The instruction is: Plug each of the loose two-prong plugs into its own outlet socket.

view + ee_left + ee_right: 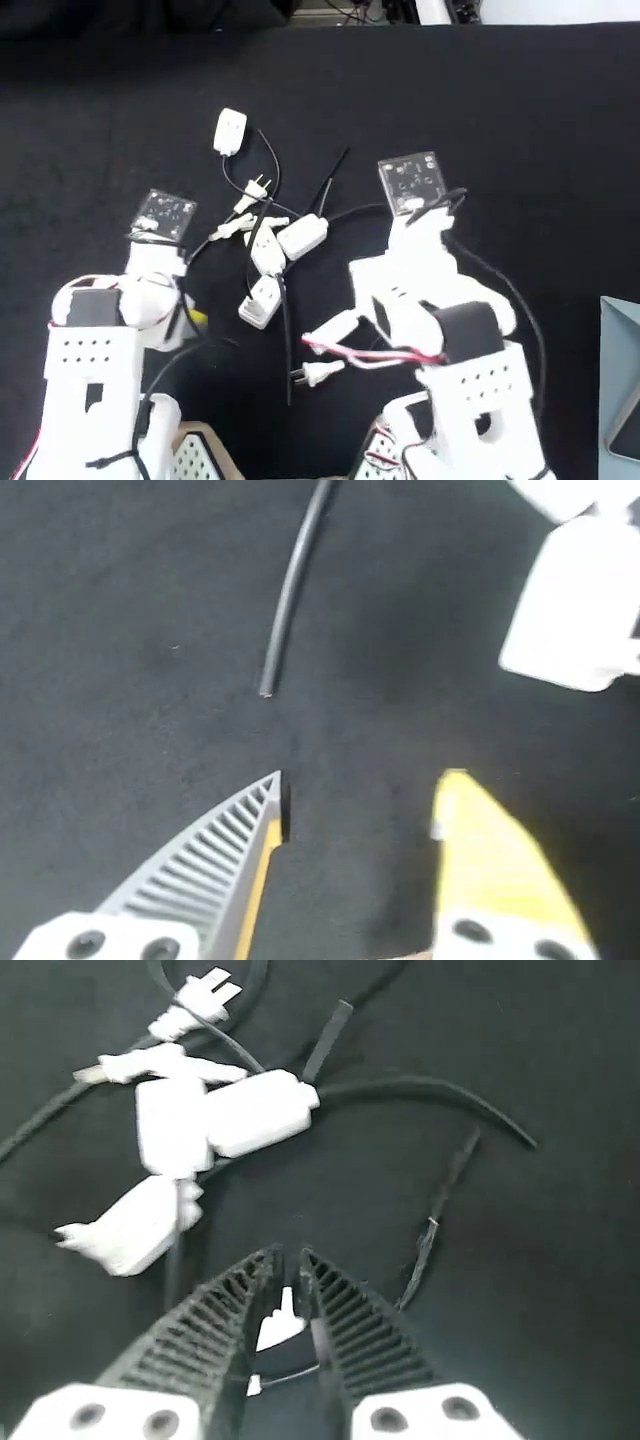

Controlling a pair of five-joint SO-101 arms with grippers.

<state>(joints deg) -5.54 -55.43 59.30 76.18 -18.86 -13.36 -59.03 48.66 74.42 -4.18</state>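
Three white outlet blocks (270, 255) lie clustered mid-table among black cables; the right wrist view has them (225, 1120) ahead of my right gripper (290, 1256). Loose two-prong plugs lie at the back (258, 187), beside the cluster (230, 228) and near the front (318, 372). My right gripper (328, 328) hovers over cloth beyond the front plug (280, 1325), and a loose white piece shows through the narrow slit between its shut fingers. My left gripper (360, 780) is open above bare cloth, left of the nearest outlet block (580, 610), with a black cable end (285, 610) ahead of it.
A white adapter (230, 130) sits at the back, its cable trailing toward the cluster. A grey-blue bin (620, 380) stands at the right edge. Black cloth (520, 110) covers the table, with open room at the back right and far left.
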